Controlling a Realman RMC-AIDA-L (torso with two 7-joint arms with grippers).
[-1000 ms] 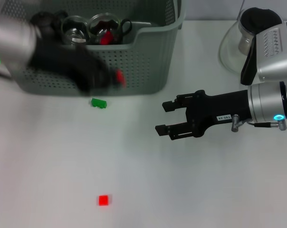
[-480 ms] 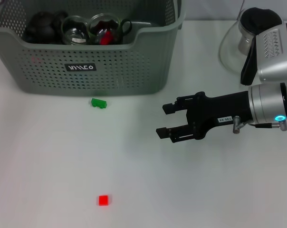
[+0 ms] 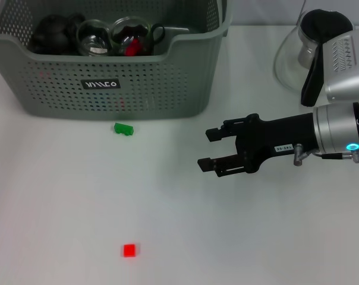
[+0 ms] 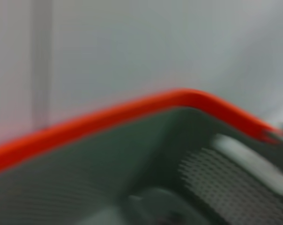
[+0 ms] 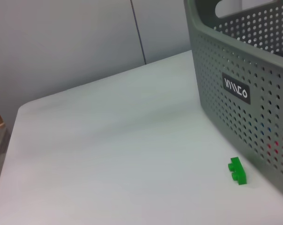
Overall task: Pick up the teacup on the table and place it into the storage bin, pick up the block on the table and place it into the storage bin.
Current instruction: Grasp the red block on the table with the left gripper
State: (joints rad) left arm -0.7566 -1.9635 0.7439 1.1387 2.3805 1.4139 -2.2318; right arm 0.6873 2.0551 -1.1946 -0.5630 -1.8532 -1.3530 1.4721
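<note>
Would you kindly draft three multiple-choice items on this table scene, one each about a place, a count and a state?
1. Where does the green block lie?
A. Inside the storage bin
B. On the table just in front of the storage bin
C. Between the right gripper's fingers

2. How many loose blocks lie on the table?
A. One
B. Two
C. Four

3. How is the right gripper?
A. Open and empty
B. Shut on a teacup
C. Shut on the red block

Answers: 1 B, the green block sits on the table below the bin's labelled wall. 2 B, the green one and a red block. 3 A, its fingers are spread with nothing between them.
</note>
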